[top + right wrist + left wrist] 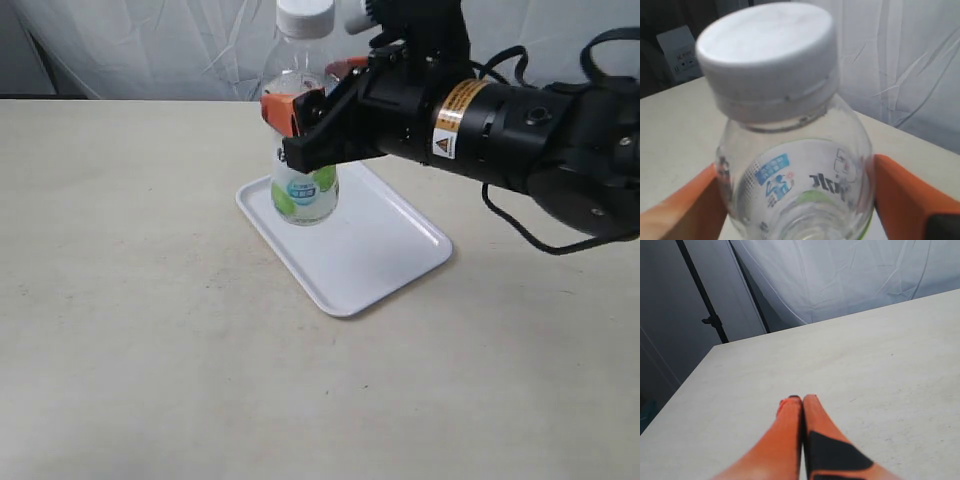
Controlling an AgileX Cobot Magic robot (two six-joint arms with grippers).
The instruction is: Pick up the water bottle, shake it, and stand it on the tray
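Note:
The water bottle (304, 190) is upright, clear, with a white cap and a white-and-green label. Its base is over the far left corner of the white tray (372, 252); I cannot tell whether it rests on it. My right gripper (312, 92) reaches in from the right and is shut on the bottle's upper body. In the right wrist view the bottle (790, 150) fills the frame, and the orange fingers (900, 195) press against it from both sides of my right gripper (795, 172). My left gripper (802, 399) is shut on nothing, above bare table, and is out of the exterior view.
The beige table (130, 300) lies all around the tray. A white cloth backdrop (150, 45) hangs behind it. The thick black right arm (520, 125) with its cables hangs over the tray's right side. A black stand pole (705, 300) rises beyond the table's edge.

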